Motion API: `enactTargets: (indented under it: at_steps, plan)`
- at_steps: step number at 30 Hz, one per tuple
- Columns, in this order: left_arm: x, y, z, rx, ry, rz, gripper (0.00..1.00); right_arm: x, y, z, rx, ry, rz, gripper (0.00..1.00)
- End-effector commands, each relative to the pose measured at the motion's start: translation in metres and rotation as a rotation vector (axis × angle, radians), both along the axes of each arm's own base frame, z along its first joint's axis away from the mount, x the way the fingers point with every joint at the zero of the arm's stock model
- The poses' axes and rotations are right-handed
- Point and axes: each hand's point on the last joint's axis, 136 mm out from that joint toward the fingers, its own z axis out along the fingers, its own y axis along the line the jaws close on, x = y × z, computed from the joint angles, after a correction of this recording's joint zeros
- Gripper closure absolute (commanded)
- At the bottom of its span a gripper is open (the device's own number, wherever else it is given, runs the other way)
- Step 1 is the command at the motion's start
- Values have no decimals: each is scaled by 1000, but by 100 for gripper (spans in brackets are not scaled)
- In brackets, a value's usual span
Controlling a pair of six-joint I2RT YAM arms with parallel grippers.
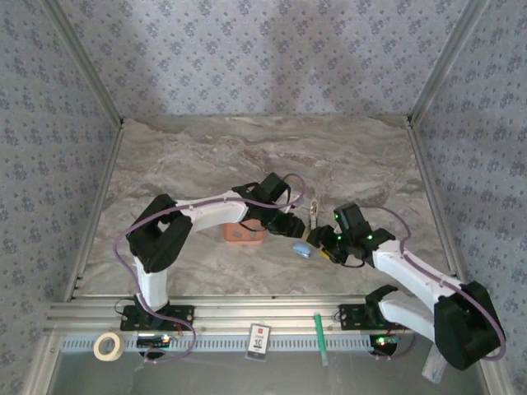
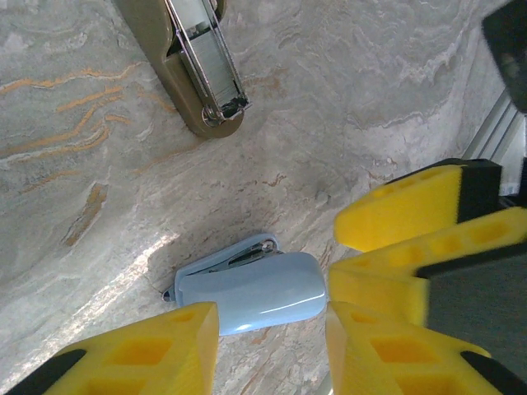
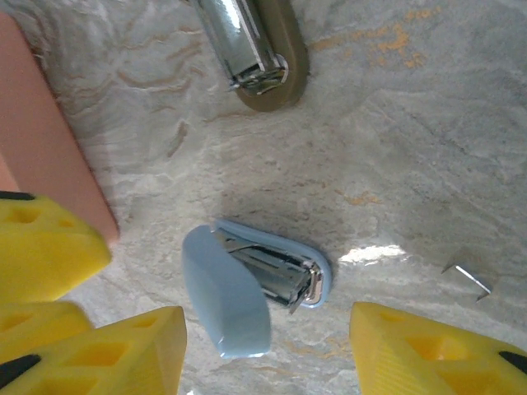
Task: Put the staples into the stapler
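Right wrist view, nearest first: right tool [image 3: 268, 329] has its two yellow fingers spread wide, nothing pinched between them. Left wrist view: left tool [image 2: 272, 329] is also spread and hovers over the same spot, holding nothing.

Just beyond both sets of tips, the stapler [image 3: 226, 300] lies on the bench [image 3: 428, 123]. Its light-blue cover is swung away from the base, so the silver rail [image 3: 272, 270] is exposed.

Progress (judgement): the opening step looks done. Whether any staples sit in the rail I cannot tell, since the channel is too small and shiny to read. One staple strip [image 3: 468, 277] lies loose on the bench to the right of the stapler, apart from it, just ahead of the right tool's right-hand finger. Left to do, as I read it: pick up a strip, seat it in the rail, close the cover.

Surroundings, farther out:
- the orange tray [image 3: 41, 148] is at the left edge, near the stapler but not touching it.
- an olive stapler [image 3: 259, 49] with a bright metal top lies beyond, clear of the blue one.

Obstructions: the two tools crowd each other. The left tool's fingers [image 3: 41, 247] intrude beside the right tool's own. The strip is tiny and lies flat, so it is likely awkward to pinch.
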Motion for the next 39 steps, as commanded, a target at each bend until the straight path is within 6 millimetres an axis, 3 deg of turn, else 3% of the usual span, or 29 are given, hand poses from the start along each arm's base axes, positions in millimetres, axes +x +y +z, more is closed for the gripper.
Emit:
enactTargets:
  at_steps: [1, 7, 11, 14, 19, 27, 30, 34, 39]
  plan:
    - [1, 5, 7, 3, -14, -1, 61, 0, 6, -4, 5, 6, 42, 48]
    - [2, 6, 5, 8, -11, 3, 61, -23, -13, -44, -89, 121, 17, 62]
    - [3, 6, 5, 7, -12, 4, 61, -31, -20, -54, -122, 156, 15, 65]
    - [4, 7, 6, 7, -13, 8, 61, -27, -18, -47, -124, 135, 21, 65]
    - [5, 10, 9, 9, -20, 24, 61, -10, -14, -11, -119, 49, 22, 57]
    - [-6, 27, 7, 35, 0, 37, 61, -13, 20, 28, -98, -75, 218, 51]
    - [-6, 35, 12, 31, -10, 70, 60, -17, 24, 33, -191, -131, 316, 48]
    - [1, 47, 23, 15, -40, 129, 59, -25, 25, 30, -309, -127, 467, 54]
    - [15, 68, 34, -1, -71, 231, 59, -34, 39, 19, -430, -102, 663, 55]
